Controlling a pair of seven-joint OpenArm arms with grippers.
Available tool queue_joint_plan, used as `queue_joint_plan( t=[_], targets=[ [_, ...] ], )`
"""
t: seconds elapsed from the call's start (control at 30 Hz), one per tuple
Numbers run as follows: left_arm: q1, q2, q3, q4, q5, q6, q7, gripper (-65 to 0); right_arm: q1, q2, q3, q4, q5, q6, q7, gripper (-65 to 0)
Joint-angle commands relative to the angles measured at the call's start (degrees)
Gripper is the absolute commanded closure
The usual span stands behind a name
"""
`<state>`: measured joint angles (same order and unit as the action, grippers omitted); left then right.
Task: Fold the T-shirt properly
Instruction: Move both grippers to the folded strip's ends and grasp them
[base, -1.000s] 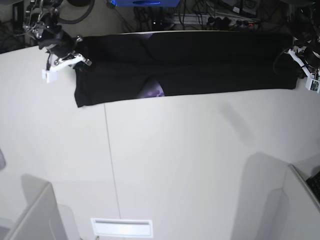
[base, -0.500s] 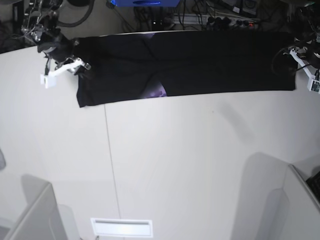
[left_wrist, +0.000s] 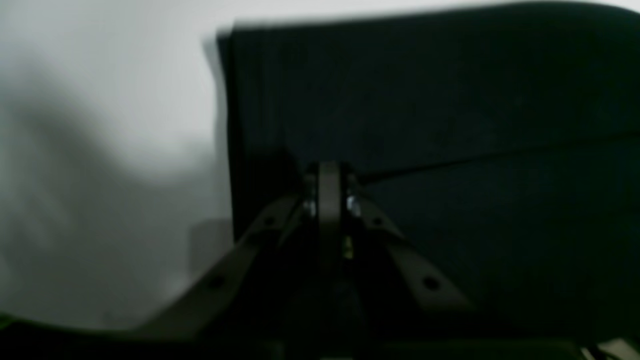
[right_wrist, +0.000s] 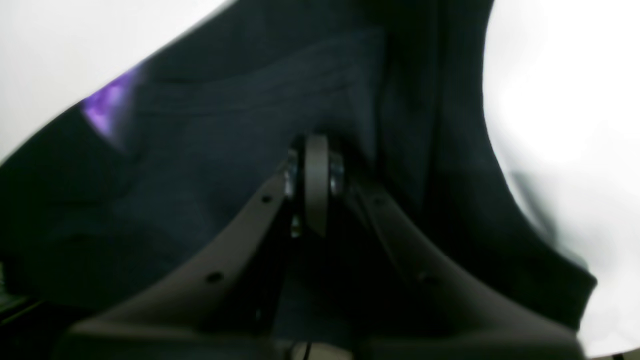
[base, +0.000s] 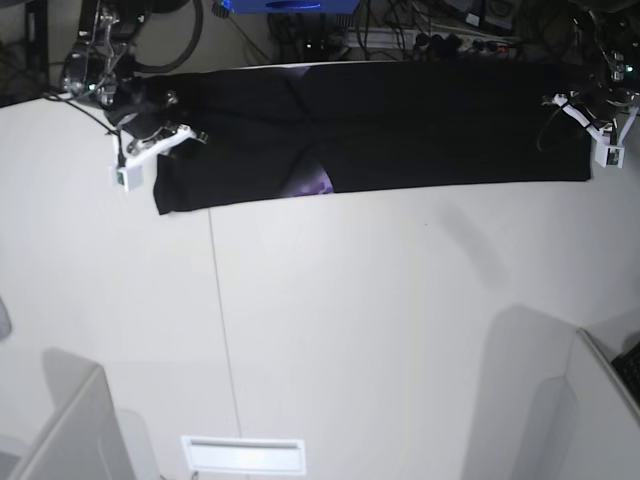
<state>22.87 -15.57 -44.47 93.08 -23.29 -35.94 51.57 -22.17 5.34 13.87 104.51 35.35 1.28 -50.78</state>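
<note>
**benchwatcher:** So where's the robot at with the shirt? Starting from the near side, the white table is just bare top with a seam running down it. Everything's happening along the far edge.

**foldfan22:** Yep. The T-shirt lies back there as a long black band, stretched side to side across the far part of the table. Looks to me like the lengthwise folds are already in: there's a layered edge running along the middle, and a bit of purple print peeks out at the near edge where a layer lifts.

**benchwatcher:** And the arms?

**foldfan22:** One at each end. The right end effector sits over the end on the base view's left, jaws pressed together, dark cloth all around it. The left end effector is at the other end, also clamped shut, right near the shirt's corner. Both wrist views are blurry, so whether either one actually has fabric pinched, can't tell. Could be closed on a layer, could be closed on nothing.

**benchwatcher:** So what's left?

**foldfan22:** My guess: the crosswise part. A strip that long isn't a finished fold, so the ends likely need bringing over toward the middle, maybe twice, plus tucking that loose bit with the print.
</note>
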Motion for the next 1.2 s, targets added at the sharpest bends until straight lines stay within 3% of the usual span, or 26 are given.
queue_joint_plan(
  t=[0.0,0.13,0.37,0.5,0.8,0.97,1.17],
  targets=[
    [-0.9,-1.1,1.3,-1.1,-0.7,0.1,-1.5,0.0,0.9,0.1,0.5,-0.2,-1.2,0.3,0.7,0.0],
    [-3.4,-1.2,5.2,-6.5,-0.7,0.2,-2.4,0.0,3.0,-0.5,1.0,-4.1,-6.0,0.3,3.3,0.0],
    [-11.1,-1.2,8.8,-14.4,-0.6,0.7,-2.4,0.0,8.0,1.6,1.0,-10.9,-7.1,0.3,6.0,0.0],
    [-14.8,-1.3,10.4,-15.1,-0.6,5.5,-2.4,0.0,13.2,3.1,1.0,-15.7,-7.2,0.3,6.0,0.0],
    [-23.3,-1.3,16.6,-15.1,-0.6,11.0,-2.2,0.0,22.5,5.4,1.0,-25.5,-7.2,0.0,8.7,0.0],
    [-26.4,-1.3,16.6,-14.7,-0.6,11.0,-0.1,0.0,23.3,5.3,1.0,-21.9,-7.2,0.0,8.1,0.0],
    [-28.0,-1.9,14.5,-12.2,-1.0,10.8,2.8,0.0,23.2,5.0,0.9,-8.6,-7.0,0.1,2.1,0.0]
  ],
)
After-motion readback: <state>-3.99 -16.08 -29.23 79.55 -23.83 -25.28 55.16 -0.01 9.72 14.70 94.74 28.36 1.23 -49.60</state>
